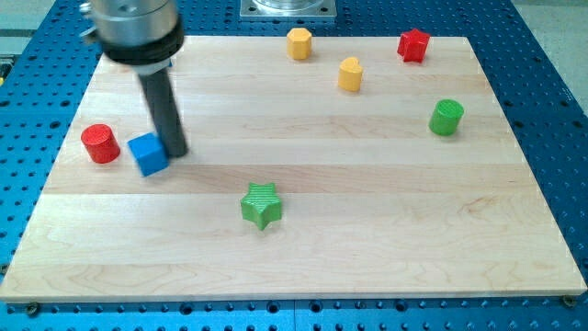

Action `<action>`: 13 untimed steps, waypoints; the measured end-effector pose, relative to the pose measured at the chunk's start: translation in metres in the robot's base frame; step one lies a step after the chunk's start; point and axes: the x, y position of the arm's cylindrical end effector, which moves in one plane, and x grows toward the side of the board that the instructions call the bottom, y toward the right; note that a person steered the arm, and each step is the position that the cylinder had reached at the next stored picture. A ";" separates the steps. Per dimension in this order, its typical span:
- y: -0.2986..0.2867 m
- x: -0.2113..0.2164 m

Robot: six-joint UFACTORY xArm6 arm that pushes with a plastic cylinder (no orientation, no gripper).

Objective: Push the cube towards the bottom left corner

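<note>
The blue cube [148,154] lies on the wooden board [367,239] at the view's left, a little above mid-height. My dark rod comes down from the view's top left, and my tip [177,151] rests on the board right against the cube's right side. A red cylinder [100,143] stands just to the left of the cube, with a small gap between them.
A green star [261,205] lies right of and below the cube. A yellow hexagonal block [299,43], a yellow rounded block [350,74], a red star [413,45] and a green cylinder [446,118] sit at the top and right. A blue perforated table surrounds the board.
</note>
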 end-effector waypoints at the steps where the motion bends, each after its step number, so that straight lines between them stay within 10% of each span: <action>1: -0.051 0.066; 4: -0.080 0.013; 6: -0.064 0.080; 13: -0.088 0.089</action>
